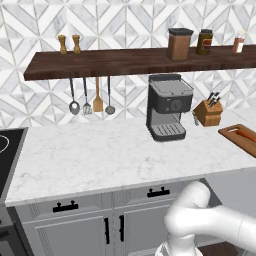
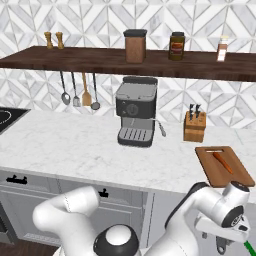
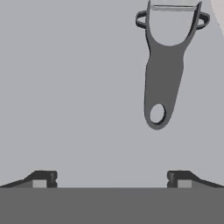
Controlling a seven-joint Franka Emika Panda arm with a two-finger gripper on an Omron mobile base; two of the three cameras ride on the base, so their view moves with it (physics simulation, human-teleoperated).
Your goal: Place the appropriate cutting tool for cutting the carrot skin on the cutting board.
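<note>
The coffee machine [image 2: 136, 111] stands on the counter [image 2: 75, 145] against the back wall. Right of it sits the knife block [image 2: 194, 125]. Further right and nearer the counter's front edge lies the cutting board [image 2: 223, 166], with the carrot [image 2: 222, 162] on it. Left of the machine, utensils [image 2: 79, 90] hang under the shelf [image 2: 100, 59].

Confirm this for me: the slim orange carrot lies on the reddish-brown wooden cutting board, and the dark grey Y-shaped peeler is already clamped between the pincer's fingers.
Not quite. The slim orange carrot does lie on the reddish-brown wooden cutting board, as the right base view shows. But the hand view shows the dark grey Y-shaped peeler lying free, ahead of the open pincer, whose fingers touch nothing.
</note>
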